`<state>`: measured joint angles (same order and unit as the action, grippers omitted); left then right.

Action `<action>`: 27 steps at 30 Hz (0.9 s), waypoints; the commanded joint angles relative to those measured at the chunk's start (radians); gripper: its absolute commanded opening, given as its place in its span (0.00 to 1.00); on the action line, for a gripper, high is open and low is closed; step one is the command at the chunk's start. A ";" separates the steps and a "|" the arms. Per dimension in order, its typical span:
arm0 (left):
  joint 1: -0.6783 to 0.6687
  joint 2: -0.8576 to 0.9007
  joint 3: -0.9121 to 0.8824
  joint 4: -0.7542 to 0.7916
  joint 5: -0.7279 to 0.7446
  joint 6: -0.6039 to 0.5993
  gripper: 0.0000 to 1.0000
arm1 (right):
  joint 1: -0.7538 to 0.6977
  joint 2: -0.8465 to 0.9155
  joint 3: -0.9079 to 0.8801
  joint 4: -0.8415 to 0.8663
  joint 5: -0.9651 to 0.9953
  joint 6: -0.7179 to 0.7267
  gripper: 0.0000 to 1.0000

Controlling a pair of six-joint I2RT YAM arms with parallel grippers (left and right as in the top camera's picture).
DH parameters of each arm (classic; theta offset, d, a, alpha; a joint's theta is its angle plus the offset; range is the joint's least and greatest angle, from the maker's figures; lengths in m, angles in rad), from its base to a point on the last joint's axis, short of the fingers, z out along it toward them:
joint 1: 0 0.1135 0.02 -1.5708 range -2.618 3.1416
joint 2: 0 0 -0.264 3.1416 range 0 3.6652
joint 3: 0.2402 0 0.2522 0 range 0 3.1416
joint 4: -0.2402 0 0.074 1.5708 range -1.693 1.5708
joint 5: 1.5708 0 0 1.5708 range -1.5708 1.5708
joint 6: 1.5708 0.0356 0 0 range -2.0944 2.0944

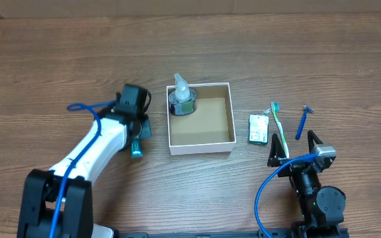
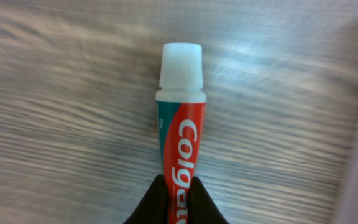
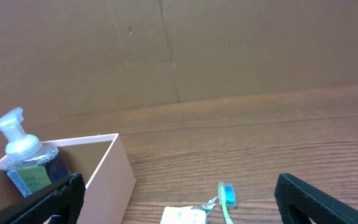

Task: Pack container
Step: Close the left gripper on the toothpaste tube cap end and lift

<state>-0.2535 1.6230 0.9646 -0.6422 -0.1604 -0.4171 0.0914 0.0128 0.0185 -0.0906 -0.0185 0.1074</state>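
Observation:
The container point(image 1: 200, 140) is a shallow square box with white walls and a brown inside, at the table's middle. A clear pump bottle point(image 1: 182, 99) stands in its far left corner. My left gripper point(image 1: 137, 137) is just left of the box, shut on a red Colgate toothpaste tube point(image 2: 180, 134) with a white cap, held over the wood. The gripper's fingertips point(image 2: 179, 198) pinch the tube's body. My right gripper point(image 1: 295, 151) is open and empty near the front right. In the right wrist view the box wall point(image 3: 114, 177) and bottle point(image 3: 23, 155) are at the left.
Right of the box lie a small green-and-white packet point(image 1: 259, 129), a green toothbrush point(image 1: 278, 125) with a blue head point(image 3: 227, 195), and a blue razor point(image 1: 303, 122). A cardboard wall point(image 3: 166, 50) stands behind the table.

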 commanded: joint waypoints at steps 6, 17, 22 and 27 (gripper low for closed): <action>-0.073 -0.138 0.338 -0.206 0.121 0.027 0.18 | -0.002 -0.010 -0.010 0.006 0.001 -0.004 1.00; -0.280 -0.174 0.418 -0.161 0.138 -0.085 0.22 | -0.002 -0.010 -0.010 0.006 0.001 -0.004 1.00; -0.285 -0.174 0.418 -0.212 0.016 -0.125 0.30 | -0.002 -0.010 -0.010 0.006 0.001 -0.004 1.00; -0.223 -0.174 0.415 -0.292 -0.045 -0.229 0.38 | -0.002 -0.010 -0.010 0.006 0.001 -0.004 1.00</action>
<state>-0.5266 1.4551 1.3651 -0.9009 -0.1181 -0.5522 0.0914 0.0128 0.0185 -0.0906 -0.0189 0.1070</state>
